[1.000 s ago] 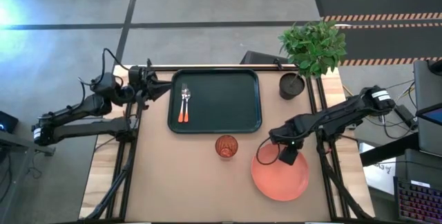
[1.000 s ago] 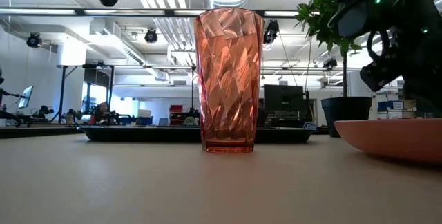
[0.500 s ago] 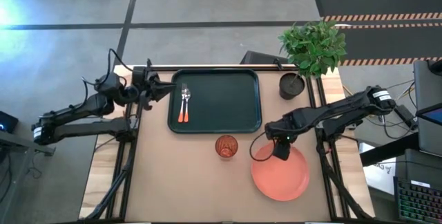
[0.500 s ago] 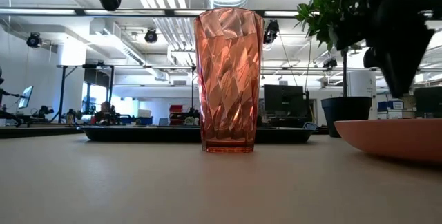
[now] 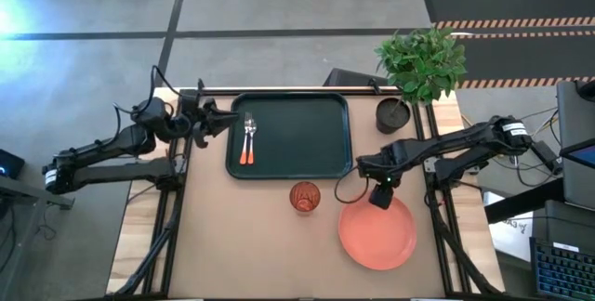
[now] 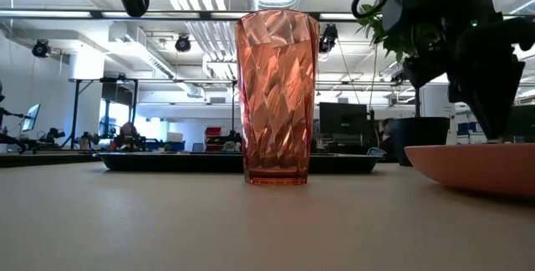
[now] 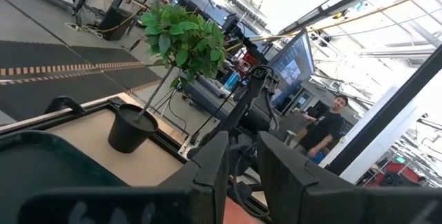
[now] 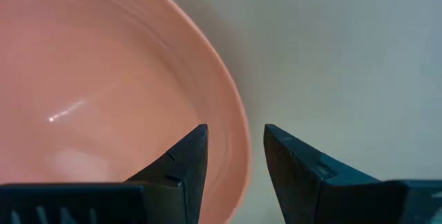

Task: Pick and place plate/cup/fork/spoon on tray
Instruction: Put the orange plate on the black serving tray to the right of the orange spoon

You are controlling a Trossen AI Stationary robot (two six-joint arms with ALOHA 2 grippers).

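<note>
Two arms up. Right gripper [image 5: 380,195] points down over the plate [image 5: 376,232] at its 12 o'clock rim, fingers [image 8: 186,165] parted with the rim in the gap between them, not clamped. Left gripper [image 5: 226,118] hovers level at the tray [image 5: 290,135]'s 9 o'clock edge, slightly parted with nothing held.

Plate: coral-orange, round, shallow raised rim, flat on the table at the tray's 5 o'clock.

Count: one plate; one cup [image 5: 304,196], red ribbed, upright at the tray's 6 o'clock, just beside it; one fork [image 5: 246,137] and one spoon [image 5: 251,138] side by side on the tray's 9 o'clock side; one tray; one potted plant [image 5: 409,78] at its 3 o'clock.
</note>
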